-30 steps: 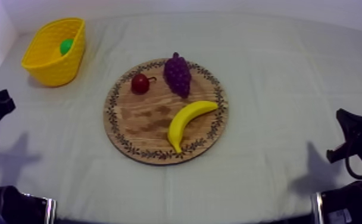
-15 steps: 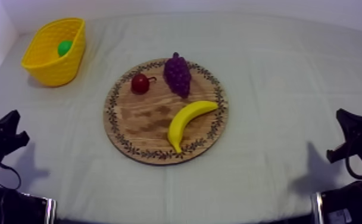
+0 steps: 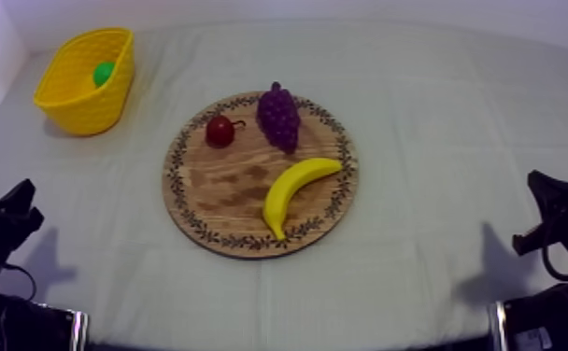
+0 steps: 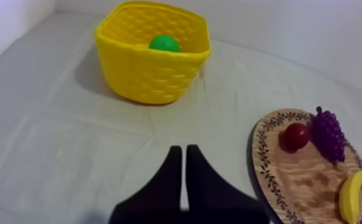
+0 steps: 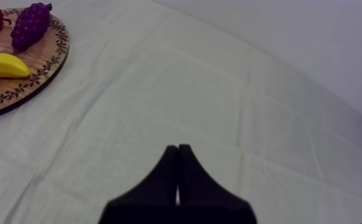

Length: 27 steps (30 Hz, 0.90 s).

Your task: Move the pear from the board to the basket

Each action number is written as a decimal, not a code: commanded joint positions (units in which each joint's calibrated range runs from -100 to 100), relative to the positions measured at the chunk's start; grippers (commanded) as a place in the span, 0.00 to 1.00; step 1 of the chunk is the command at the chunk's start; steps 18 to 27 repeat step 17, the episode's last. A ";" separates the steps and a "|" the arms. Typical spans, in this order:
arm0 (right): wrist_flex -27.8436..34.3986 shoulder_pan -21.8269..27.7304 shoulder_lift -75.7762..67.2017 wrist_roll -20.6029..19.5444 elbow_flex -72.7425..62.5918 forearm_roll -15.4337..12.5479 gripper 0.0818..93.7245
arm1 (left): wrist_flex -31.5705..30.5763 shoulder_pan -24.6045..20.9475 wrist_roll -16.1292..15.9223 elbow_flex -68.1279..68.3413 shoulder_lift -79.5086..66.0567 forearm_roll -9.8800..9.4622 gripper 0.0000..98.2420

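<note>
The green pear (image 3: 104,73) (image 4: 164,43) lies inside the yellow basket (image 3: 75,98) (image 4: 150,74) at the table's far left. The round wooden board (image 3: 222,196) (image 4: 302,182) sits mid-table. My left gripper (image 3: 12,213) (image 4: 180,156) hovers at the left edge, shut on nothing, its fingers together as a narrow wedge pointing toward the basket. My right gripper (image 3: 542,191) (image 5: 177,154) rests low at the right edge, likewise shut and empty, over bare cloth.
On the board lie a banana (image 3: 292,191) (image 5: 2,65), a bunch of grapes (image 3: 278,114) (image 5: 31,24) and a small red fruit (image 3: 220,131) (image 4: 295,136). Bare cloth lies between the board and each gripper.
My left gripper has drawn back and down toward the table's near left edge. The right arm and the fruit have not moved.
</note>
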 commanded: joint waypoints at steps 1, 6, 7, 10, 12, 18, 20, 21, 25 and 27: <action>-0.01 0.01 -0.03 0.03 -0.02 0.00 0.00 | -0.02 0.01 2.39 0.04 -0.06 -0.04 0.00; -0.01 0.01 -0.03 0.03 -0.02 0.00 0.00 | 0.01 0.02 2.73 0.07 -0.07 -0.04 0.00; -0.01 0.01 -0.03 0.03 -0.02 0.00 0.00 | 0.01 0.02 2.72 0.08 -0.07 -0.04 0.00; -0.01 0.01 -0.03 0.03 -0.02 0.00 0.00 | 0.02 0.02 2.69 0.08 -0.07 -0.04 0.00; -0.01 0.01 -0.03 0.03 -0.02 0.00 0.00 | 0.02 0.02 2.67 0.08 -0.07 -0.04 0.00; -0.01 0.01 -0.03 -0.02 -0.02 0.00 0.00 | 0.02 0.02 2.59 0.08 -0.07 -0.04 0.00; -0.01 0.01 -0.03 -0.02 -0.02 0.00 0.00 | 0.02 0.02 2.59 0.08 -0.07 -0.04 0.00; -0.01 0.01 -0.03 -0.02 -0.02 0.00 0.00 | 0.02 0.02 2.59 0.08 -0.07 -0.04 0.00; -0.01 0.01 -0.03 -0.02 -0.02 0.00 0.00 | 0.02 0.02 2.59 0.08 -0.07 -0.04 0.00; -0.01 0.01 -0.03 -0.02 -0.02 0.00 0.00 | 0.02 0.02 2.59 0.08 -0.07 -0.04 0.00</action>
